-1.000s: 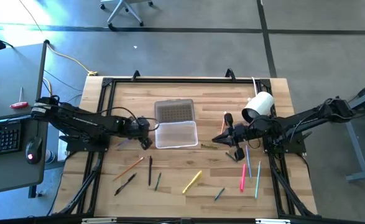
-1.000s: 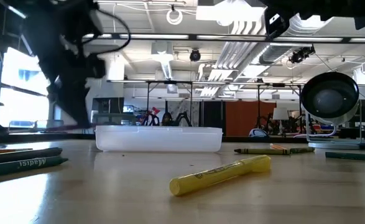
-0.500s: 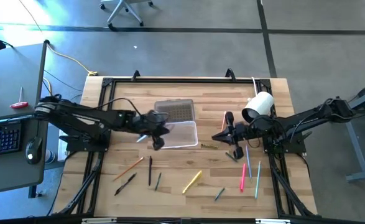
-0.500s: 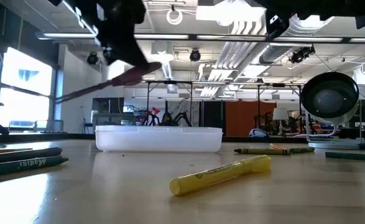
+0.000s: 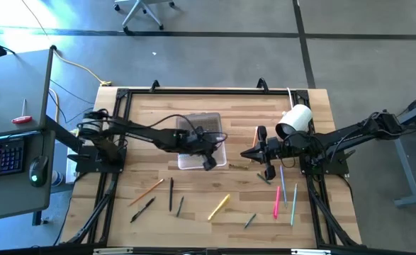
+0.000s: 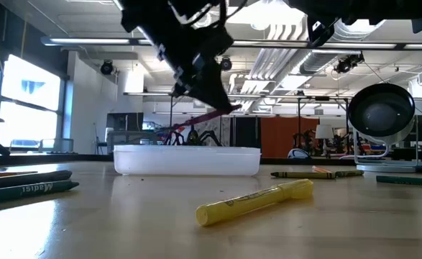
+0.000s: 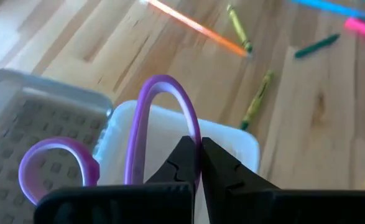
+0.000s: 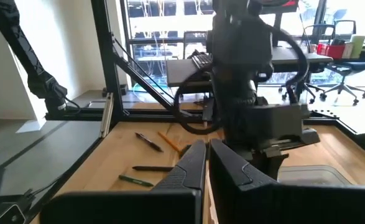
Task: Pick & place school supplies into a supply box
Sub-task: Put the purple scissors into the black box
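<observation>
My left gripper (image 5: 206, 157) hovers over the supply box's clear tray (image 5: 202, 154), shut on small scissors (image 7: 145, 124) with pink-purple handles. The tray's greyish textured lid (image 5: 198, 126) lies open behind it, on the far side. In the low view the scissors (image 6: 196, 119) hang tilted above the tray (image 6: 187, 160). My right gripper (image 5: 256, 154) is shut on nothing, right of the box. Pens, pencils and markers lie on the table, among them a yellow highlighter (image 5: 219, 207) and an orange pencil (image 5: 147, 191). My left gripper pinches one purple handle ring (image 7: 193, 127) of the scissors between its two fingers (image 7: 183, 163), coming slanting down from the table's left. The scissors are lifted clear and hang tilted above the tray; the other ring (image 7: 58, 158) is free.
A white cylindrical camera (image 5: 295, 120) stands at the far right. Pink (image 5: 277, 202) and light blue (image 5: 293, 205) pens lie near the right arm. Black and green pens (image 5: 171, 194) lie near the near edge. A green crayon (image 7: 257, 99) lies just right of the tray.
My left gripper has risen from the table left of the box and swung toward the table's right, ending over the tray. The scissors have been lifted clear and carried along with it. The right arm has kept still.
</observation>
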Tool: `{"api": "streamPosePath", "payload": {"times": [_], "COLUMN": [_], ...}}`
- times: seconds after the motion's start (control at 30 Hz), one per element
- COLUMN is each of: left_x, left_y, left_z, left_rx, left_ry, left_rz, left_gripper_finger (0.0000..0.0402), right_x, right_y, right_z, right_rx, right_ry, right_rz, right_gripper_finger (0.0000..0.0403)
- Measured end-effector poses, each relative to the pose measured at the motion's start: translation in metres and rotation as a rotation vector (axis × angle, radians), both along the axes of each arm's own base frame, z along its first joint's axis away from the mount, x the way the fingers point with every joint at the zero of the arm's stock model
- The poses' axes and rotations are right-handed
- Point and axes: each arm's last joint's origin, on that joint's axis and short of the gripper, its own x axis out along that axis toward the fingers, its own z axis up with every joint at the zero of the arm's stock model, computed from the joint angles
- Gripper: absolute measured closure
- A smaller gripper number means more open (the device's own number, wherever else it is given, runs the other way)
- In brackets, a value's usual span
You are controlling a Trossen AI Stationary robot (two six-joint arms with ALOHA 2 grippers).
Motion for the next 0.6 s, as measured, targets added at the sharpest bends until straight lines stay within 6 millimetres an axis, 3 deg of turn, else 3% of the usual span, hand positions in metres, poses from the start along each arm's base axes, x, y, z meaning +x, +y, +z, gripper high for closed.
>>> {"api": "streamPosePath", "payload": {"times": [0.1,0.43,0.6], "left_x": [0.01,0.016,0.017], "left_y": [0.002,0.006,0.006], "left_z": [0.003,-0.031,-0.035], "left_rx": [-0.04,-0.131,-0.138], "left_ry": [-0.041,0.061,0.073], "left_rz": [0.049,0.199,0.192], "left_gripper_finger": [0.0371,0.0357,0.0347], "right_x": [0.0,0.0,0.0], "right_y": [0.0,0.0,0.0], "right_z": [0.0,0.0,0.0], "right_rx": [0.019,0.047,0.045], "right_ry": [0.001,0.005,0.005], "right_rz": [0.0,-0.002,-0.002], "right_gripper_finger": [0.0402,0.0402,0.0402]}}
